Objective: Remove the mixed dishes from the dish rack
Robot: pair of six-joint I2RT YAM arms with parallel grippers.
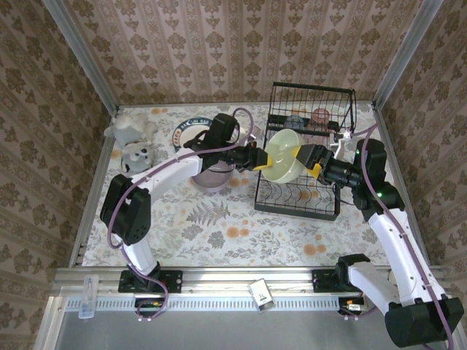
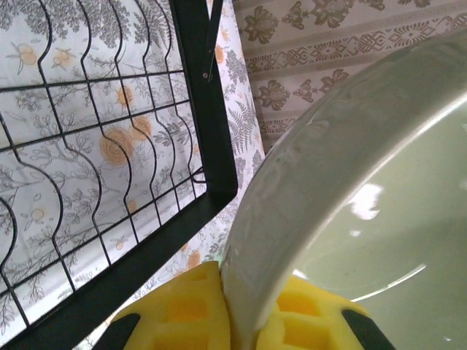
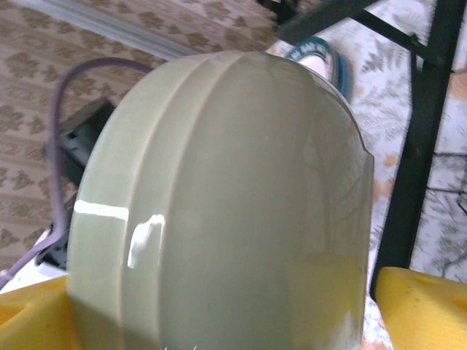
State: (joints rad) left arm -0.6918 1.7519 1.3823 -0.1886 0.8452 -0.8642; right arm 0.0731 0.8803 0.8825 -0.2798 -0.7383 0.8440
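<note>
The pale green bowl (image 1: 283, 157) hangs tilted over the left part of the black dish rack (image 1: 295, 205). My left gripper (image 1: 261, 162) is shut on its rim; in the left wrist view the yellow pads (image 2: 182, 313) pinch the bowl's wall (image 2: 365, 182) at the gripper (image 2: 252, 313). My right gripper (image 1: 310, 162) stands open around the bowl's other side. In the right wrist view the bowl (image 3: 219, 204) sits between the jaws (image 3: 226, 313), with a gap at the right pad (image 3: 423, 306). Two translucent cups (image 1: 295, 122) (image 1: 321, 115) stand on the rack's upper shelf.
A lavender bowl (image 1: 213, 177) sits on the floral cloth left of the rack, under my left arm. A teal-rimmed plate (image 1: 191, 131) (image 3: 321, 55) lies behind it. A grey plush toy (image 1: 135, 142) lies at the far left. The rack's frame (image 2: 211, 109) (image 3: 419, 168) runs close below the bowl.
</note>
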